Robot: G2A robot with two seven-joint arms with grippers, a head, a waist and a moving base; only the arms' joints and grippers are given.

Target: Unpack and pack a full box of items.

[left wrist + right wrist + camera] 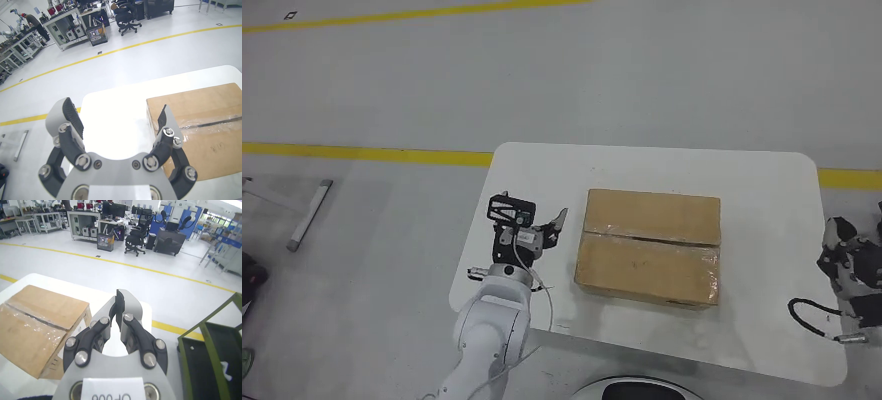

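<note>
The white table (pixel 652 168) carries the closed cardboard box (pixel 650 247) at its centre (clear tape runs along the top seam). At the box's 9 o'clock, the left gripper (pixel 116 113) hovers, spread and empty. At 3 o'clock, the right gripper (pixel 119 300) is clenched on nothing.

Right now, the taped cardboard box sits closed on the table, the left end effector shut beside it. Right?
Not quite: the left end effector is open, per the left wrist view. The taped cardboard box does sit closed on the table beside it.

One box (pixel 650 245); one table (pixel 542 170); two tools (pixel 115 103) (pixel 118 295).
</note>
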